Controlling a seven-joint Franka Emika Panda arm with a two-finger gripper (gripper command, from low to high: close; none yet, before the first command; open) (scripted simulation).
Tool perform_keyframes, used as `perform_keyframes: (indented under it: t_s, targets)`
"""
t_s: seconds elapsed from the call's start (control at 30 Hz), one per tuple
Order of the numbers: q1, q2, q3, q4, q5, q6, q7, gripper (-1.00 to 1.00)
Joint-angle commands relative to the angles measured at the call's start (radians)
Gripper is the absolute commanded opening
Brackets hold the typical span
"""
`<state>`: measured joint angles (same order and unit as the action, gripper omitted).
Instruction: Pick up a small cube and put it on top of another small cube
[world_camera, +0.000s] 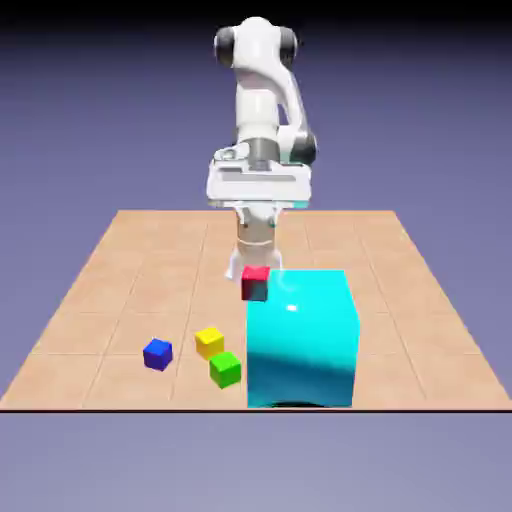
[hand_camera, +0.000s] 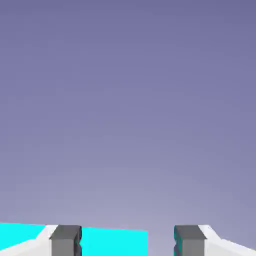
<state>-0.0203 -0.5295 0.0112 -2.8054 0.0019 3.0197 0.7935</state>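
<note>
Gripper (hand_camera: 127, 242) fingers stand well apart in the hand view, 2 grey tips (hand_camera: 65, 241) at the bottom edge with nothing between them except a strip of cyan and the blue-violet backdrop, so it holds nothing. In the exterior view the white arm's hand hangs high over the table, and a small red cube (world_camera: 255, 282) sits well below it, against the far left corner of the huge glossy cyan block (world_camera: 302, 338); the fingers are well clear of that red cube, and the hand view shows no red at all. Further out, toward the near edge, lie 3 more small cubes: the small plain yellow cube (world_camera: 209, 341), which is the one to pick, the small green cube (world_camera: 225, 369) just beside it and perhaps touching at a corner, and the small blue cube (world_camera: 157, 353) a little apart on the exterior view's left. Judging by its look, the yellow cube is rigid, light and flat-sided, so it should sit firmly between the pads if taken across 2 opposite faces near mid-height; its smooth faces could slip if gripped by the edges. The green neighbour crowds one side, so I would choose the faces turned away from it. The tiled tan wooden table (world_camera: 120, 260) is flat and mostly bare, with free room on the exterior view's left; the cyan block walls off the right.
</note>
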Motion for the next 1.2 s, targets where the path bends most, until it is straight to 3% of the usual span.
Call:
perform_keyframes:
  t_s: [0.0,0.5,0.63,0.9,0.93,1.17]
  targets:
    - [-0.023,0.030,0.005,0.008,0.006,-0.018,0.044,0.00]
    - [-0.401,0.503,0.135,0.063,0.029,-0.222,0.658,0.00]
    - [-0.486,0.566,0.184,-0.009,-0.040,-0.165,0.666,0.00]
    - [-0.361,0.838,0.020,0.045,-0.195,0.054,0.783,0.00]
    - [-0.361,0.838,0.020,0.045,-0.195,0.054,0.783,-1.00]
    - [-0.461,0.621,0.150,0.002,-0.071,-0.121,0.690,-1.00]
